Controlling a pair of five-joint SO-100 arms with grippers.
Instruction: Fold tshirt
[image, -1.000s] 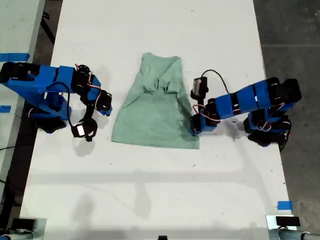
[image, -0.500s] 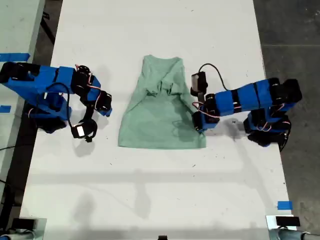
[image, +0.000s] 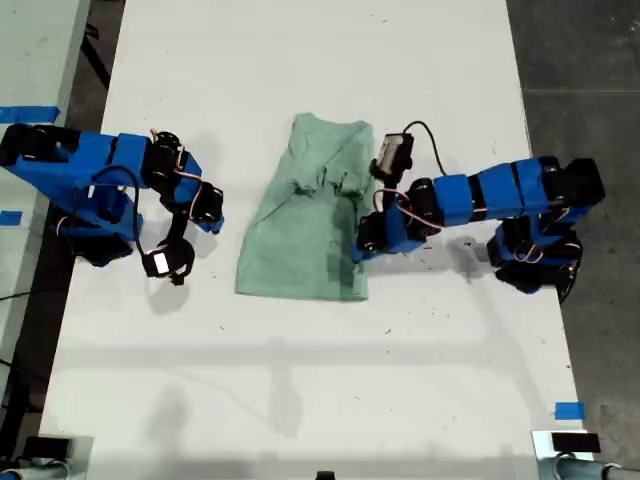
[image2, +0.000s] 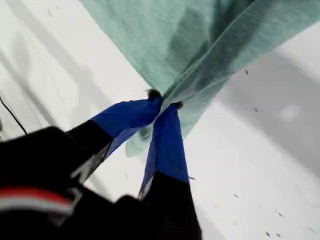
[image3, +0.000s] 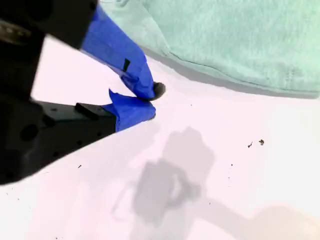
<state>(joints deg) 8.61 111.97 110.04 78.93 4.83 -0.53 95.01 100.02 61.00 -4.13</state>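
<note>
Folding is partway done: the tshirt (image: 312, 225) lies mid-tabletop, nearer the far edge in the exterior view, narrowed, with its upper part bunched. You have my first gripper (image2: 163, 102) with jaws clamped on a pinch of its hem, lifted off the table (image: 300, 400) along the shirt's side toward the exterior view's right. My second gripper (image3: 150, 102) sits beside the other side, touching no cloth, jaws nearly together. You likely need that side laid, then crosswise folds.
</note>
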